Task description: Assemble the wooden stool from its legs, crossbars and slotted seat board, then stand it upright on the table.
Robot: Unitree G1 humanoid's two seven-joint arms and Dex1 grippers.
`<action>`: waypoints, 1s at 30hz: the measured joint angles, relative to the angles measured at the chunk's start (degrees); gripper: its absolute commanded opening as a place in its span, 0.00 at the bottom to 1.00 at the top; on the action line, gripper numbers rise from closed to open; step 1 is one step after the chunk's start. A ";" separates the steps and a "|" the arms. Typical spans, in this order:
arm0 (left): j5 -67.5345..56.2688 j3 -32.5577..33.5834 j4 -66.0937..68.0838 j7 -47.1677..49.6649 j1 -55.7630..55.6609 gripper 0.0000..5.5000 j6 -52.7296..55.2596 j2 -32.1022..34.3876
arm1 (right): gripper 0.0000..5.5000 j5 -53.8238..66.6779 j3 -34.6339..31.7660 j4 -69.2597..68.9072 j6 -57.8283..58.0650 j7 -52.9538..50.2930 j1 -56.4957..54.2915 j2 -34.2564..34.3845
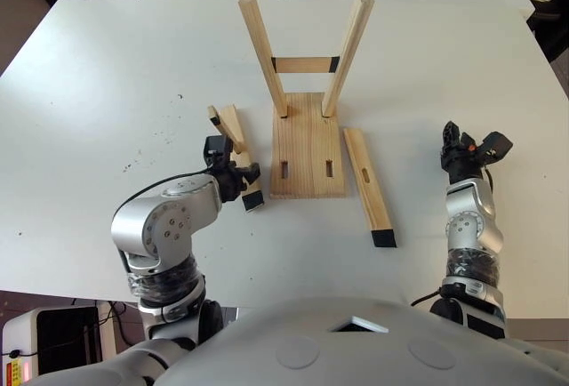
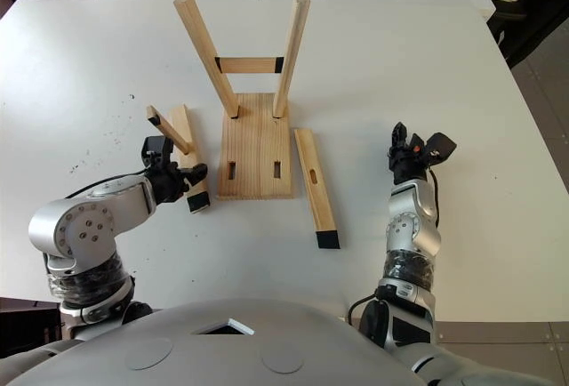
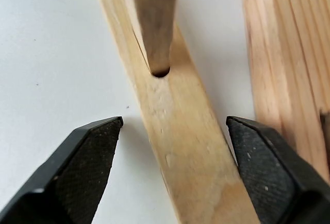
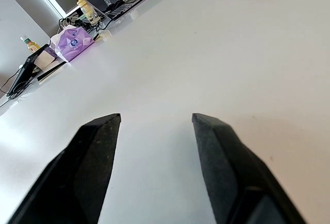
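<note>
Pickup step: left tool released, straddling loose pale wooden leg; next, clench and lift. Right tool released.

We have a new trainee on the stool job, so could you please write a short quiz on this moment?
1. True or false: the right claw holds a leg.
2. How many upright legs stand in the seat board? A) none B) two C) four
3. Fill in: the open left claw straddles the lying leg on the board's ____ side.
Key: 1 false; 2 B; 3 left.
</note>
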 measured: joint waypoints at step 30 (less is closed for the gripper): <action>-2.52 10.24 33.42 -21.79 -22.23 0.36 -35.93 14.49 | 0.47 3.96 -1.12 -9.69 -1.99 -0.48 -0.51 0.55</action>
